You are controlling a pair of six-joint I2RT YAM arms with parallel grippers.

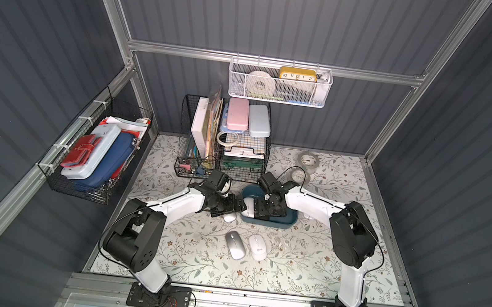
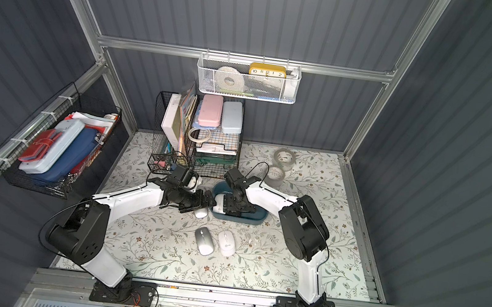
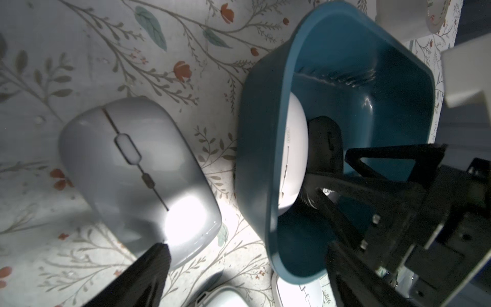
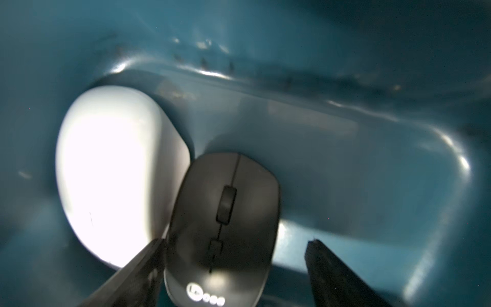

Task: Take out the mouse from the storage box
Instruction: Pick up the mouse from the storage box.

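Mouse count: five being seen. Black mouse (image 4: 223, 226) and white mouse (image 4: 114, 172) are lying in the one storage box (image 1: 277, 223). Grey mouse (image 3: 138, 170), silver mouse (image 1: 234, 244) and second white mouse (image 1: 257, 246) are lying on the table (image 1: 320, 267). Right claw (image 4: 236, 242) is being held apart astride the black mouse, not clamped. Left claw (image 1: 239, 206) is being held wide above the grey mouse, empty. Black mouse is being shown plainly in the right wrist view only.
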